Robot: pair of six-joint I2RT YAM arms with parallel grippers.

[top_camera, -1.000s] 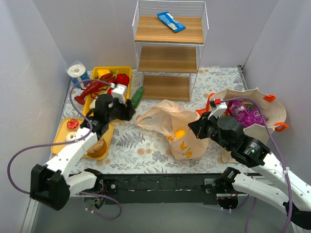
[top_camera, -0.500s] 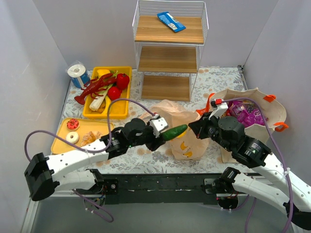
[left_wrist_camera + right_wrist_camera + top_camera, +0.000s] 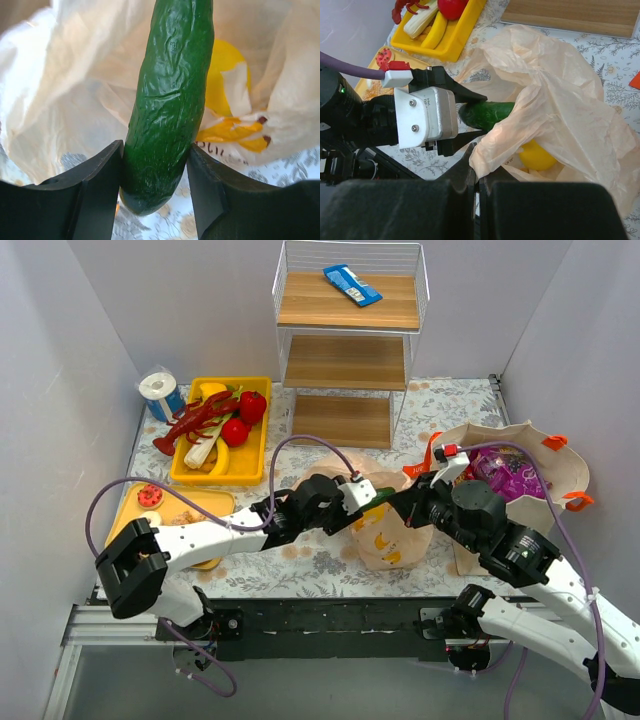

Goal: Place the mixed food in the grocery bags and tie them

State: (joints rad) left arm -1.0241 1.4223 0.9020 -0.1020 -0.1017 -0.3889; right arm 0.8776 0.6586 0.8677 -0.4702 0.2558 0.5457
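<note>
My left gripper [image 3: 366, 502] [image 3: 155, 155] is shut on the dark green toy cucumber [image 3: 170, 100] [image 3: 490, 114], whose tip reaches into the mouth of the peach plastic grocery bag [image 3: 385, 535] [image 3: 560, 100]. A yellow item [image 3: 536, 156] lies inside that bag. My right gripper [image 3: 405, 502] [image 3: 479, 165] is shut on the bag's near rim and holds it up. The beige tote [image 3: 555, 465] with orange handles stands at the right with a purple packet [image 3: 510, 480] in it.
A yellow tray [image 3: 258, 455] with a toy lobster, tomatoes and other food sits at the back left, a second yellow tray [image 3: 125, 512] nearer. A white paper roll [image 3: 157, 388] stands by the left wall. A wire shelf [image 3: 345, 340] with a blue packet [image 3: 352, 285] is at the back.
My left arm has carried the cucumber from beside the back-left tray across to the peach bag's mouth. The right gripper has kept its hold on the bag's rim.
</note>
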